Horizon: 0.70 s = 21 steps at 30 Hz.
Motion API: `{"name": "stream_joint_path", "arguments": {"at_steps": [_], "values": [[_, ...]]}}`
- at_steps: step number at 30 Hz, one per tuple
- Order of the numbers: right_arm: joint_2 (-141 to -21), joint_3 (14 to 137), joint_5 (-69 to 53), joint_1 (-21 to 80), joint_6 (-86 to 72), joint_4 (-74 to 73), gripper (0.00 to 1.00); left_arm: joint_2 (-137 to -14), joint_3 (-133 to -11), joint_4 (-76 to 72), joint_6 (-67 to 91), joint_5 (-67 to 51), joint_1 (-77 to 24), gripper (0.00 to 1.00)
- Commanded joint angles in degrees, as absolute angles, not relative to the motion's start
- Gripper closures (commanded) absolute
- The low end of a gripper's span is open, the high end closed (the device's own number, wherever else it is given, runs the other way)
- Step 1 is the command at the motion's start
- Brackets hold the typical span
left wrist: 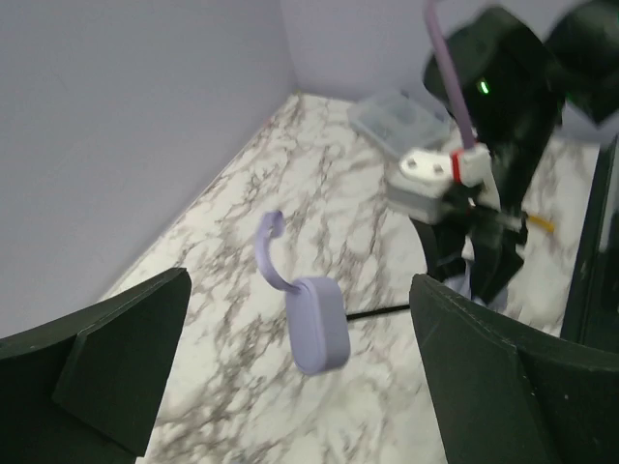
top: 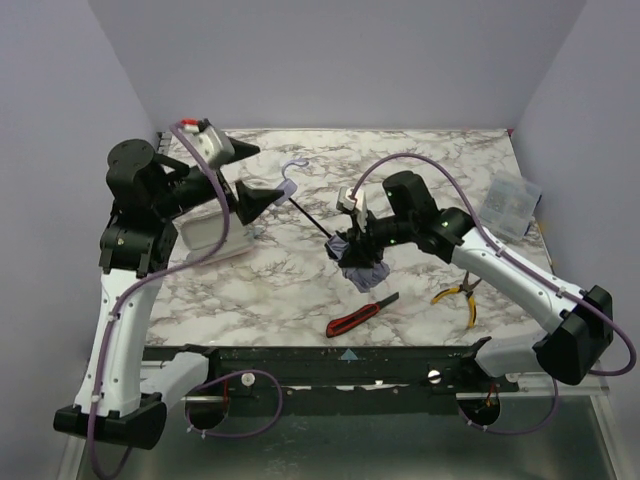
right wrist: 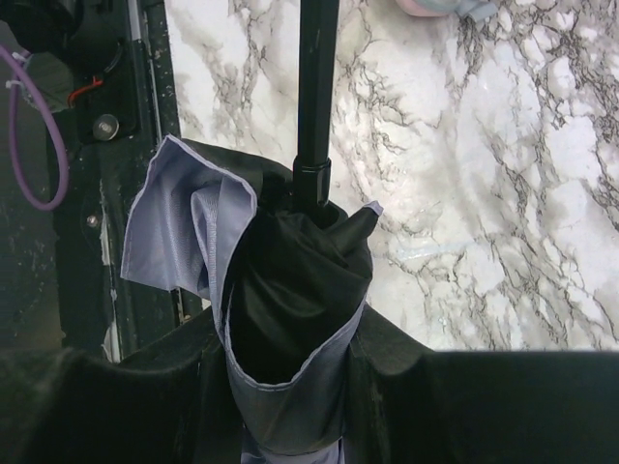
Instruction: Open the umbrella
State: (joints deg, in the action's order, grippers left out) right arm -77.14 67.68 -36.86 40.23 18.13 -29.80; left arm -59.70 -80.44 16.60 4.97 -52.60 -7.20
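Note:
The umbrella is folded and held off the table. Its lavender block handle [top: 291, 184] [left wrist: 319, 325] with wrist cord [left wrist: 270, 247] hangs beyond the tips of my left gripper's open fingers [left wrist: 108, 367], touching neither. A thin black shaft [top: 314, 216] [right wrist: 315, 97] runs from the handle to the bunched canopy [top: 364, 270] [right wrist: 290, 319], pale lavender outside and black inside. My left gripper [top: 270, 173] [left wrist: 300, 290] is open and clear of the handle. My right gripper [top: 355, 246] [right wrist: 290, 387] is shut on the folded canopy.
A red-and-black utility knife [top: 356, 317] and yellow-handled pliers [top: 459, 294] lie near the front edge. A clear plastic box [top: 510, 205] [left wrist: 397, 118] sits at the far right. A clear container [top: 214, 234] lies under my left arm. Walls stand left, back and right.

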Motion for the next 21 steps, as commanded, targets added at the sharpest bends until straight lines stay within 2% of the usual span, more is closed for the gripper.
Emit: {"name": "stream_joint_path", "arguments": {"at_steps": [1, 4, 10, 16, 21], "values": [[-77.7, 69.8, -39.8, 39.7, 16.4, -30.9, 1.00, -53.6, -78.8, 42.3, -50.5, -47.9, -15.9, 0.01], [-79.1, 70.6, -42.2, 39.8, 16.8, -33.3, 1.00, -51.1, -74.2, 47.6, -72.4, -35.2, -22.9, 0.01], [-82.7, 73.8, -44.6, 39.7, 18.3, -37.8, 1.00, -49.1, -68.1, 43.5, -89.7, -22.7, -32.4, 0.03], [-85.2, 77.0, -44.0, 39.8, 22.2, -41.8, 1.00, -52.8, -66.1, 40.1, -94.0, -10.1, -40.0, 0.16], [-86.2, 78.4, -43.6, 39.8, 23.7, -44.1, 1.00, -55.0, -62.2, 35.1, -97.5, -3.6, -41.4, 0.27]]}}
